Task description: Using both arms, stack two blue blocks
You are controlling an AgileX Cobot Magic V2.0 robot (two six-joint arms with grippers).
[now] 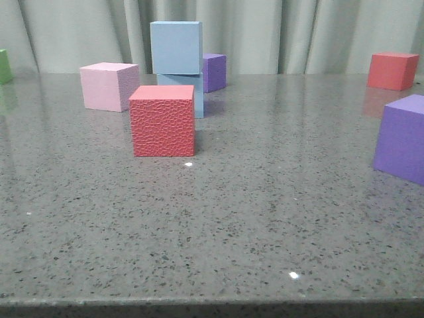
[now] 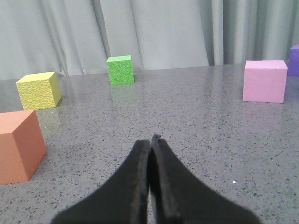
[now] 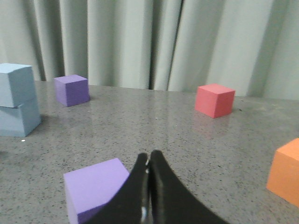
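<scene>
A: How do the grippers stand?

B: The left gripper (image 2: 150, 140) has its black fingers pressed together, nothing between them, low over the speckled grey table (image 1: 265, 218). The right gripper (image 3: 149, 156) is the same: fingers closed on each other, holding nothing. Neither shows in the front view.

A: And the blue blocks?

B: Take the textured red cube (image 1: 163, 120) as the landmark. The blue blocks are stacked directly behind it: the upper blue block (image 1: 176, 47) sits on the lower blue block (image 1: 191, 93), turned slightly so its edges do not line up exactly. The red cube hides most of the lower one.

A: What else lies around that red cube?

B: A pink cube (image 1: 108, 86) behind it to the left, a small purple cube (image 1: 214, 72) behind the stack to the right, a second red cube (image 1: 393, 70) far right near the curtain (image 1: 278, 33), and a larger purple cube (image 1: 401, 138) at the right edge, nearer the camera.

A: Anything more from the wrists?

B: The left wrist view shows an orange cube (image 2: 18, 145), a yellow cube (image 2: 39, 90) and a green cube (image 2: 120, 70). In the right wrist view the purple cube lies just beside the closed fingers.
</scene>
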